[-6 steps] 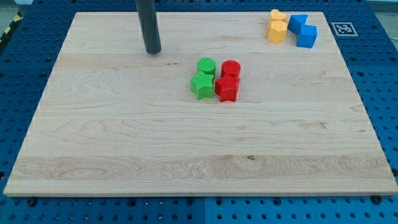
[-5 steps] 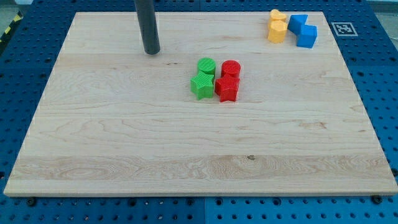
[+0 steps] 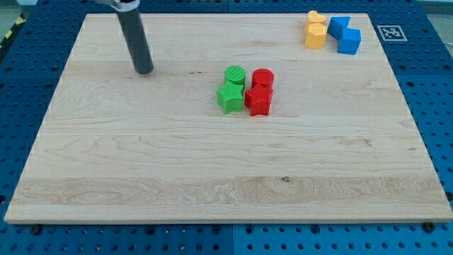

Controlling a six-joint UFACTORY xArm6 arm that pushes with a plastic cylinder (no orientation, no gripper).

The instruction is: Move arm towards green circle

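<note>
The green circle (image 3: 235, 74) sits near the board's middle, touching a green star (image 3: 229, 97) just below it, with a red circle (image 3: 262, 77) across a small gap on its right. A red star (image 3: 258, 101) lies below the red circle. My tip (image 3: 144, 71) is on the board well to the left of the green circle, at about the same height in the view, with bare wood between them. The dark rod rises from it towards the view's top left.
Two yellow blocks (image 3: 316, 30) and two blue blocks (image 3: 345, 34) cluster at the view's top right corner of the wooden board (image 3: 212, 163). A fiducial tag (image 3: 388, 32) lies just off the board's right edge.
My tip has moved left and slightly down the view, farther from the green circle. No block has moved.
</note>
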